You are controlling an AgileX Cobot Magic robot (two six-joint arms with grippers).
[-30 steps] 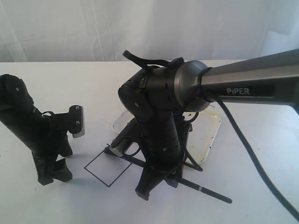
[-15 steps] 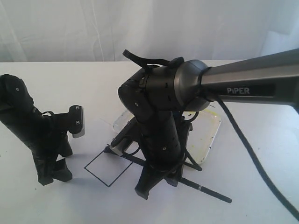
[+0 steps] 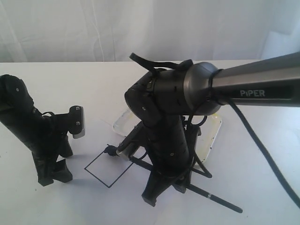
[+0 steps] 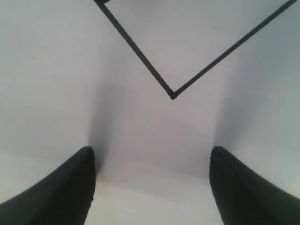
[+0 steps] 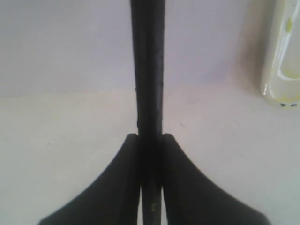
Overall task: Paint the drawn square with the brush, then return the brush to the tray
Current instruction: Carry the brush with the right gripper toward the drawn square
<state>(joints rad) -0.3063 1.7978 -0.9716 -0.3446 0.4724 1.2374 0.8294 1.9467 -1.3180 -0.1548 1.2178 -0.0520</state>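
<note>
Black brush, pinched fast in the right claw, slants low over the white worktop, tip at the far corner of the square. The outline is blank, so painting looks barely begun. The left claw hangs open nearby. The tray waits behind, before a pale curtain.

Beneath me the white tabletop bears the drawn square, blank inside its thin black outline, and just beside it the yellow-stained translucent tray.

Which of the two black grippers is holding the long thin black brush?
The right gripper, clamped on the brush; the left gripper is open, empty.
</note>
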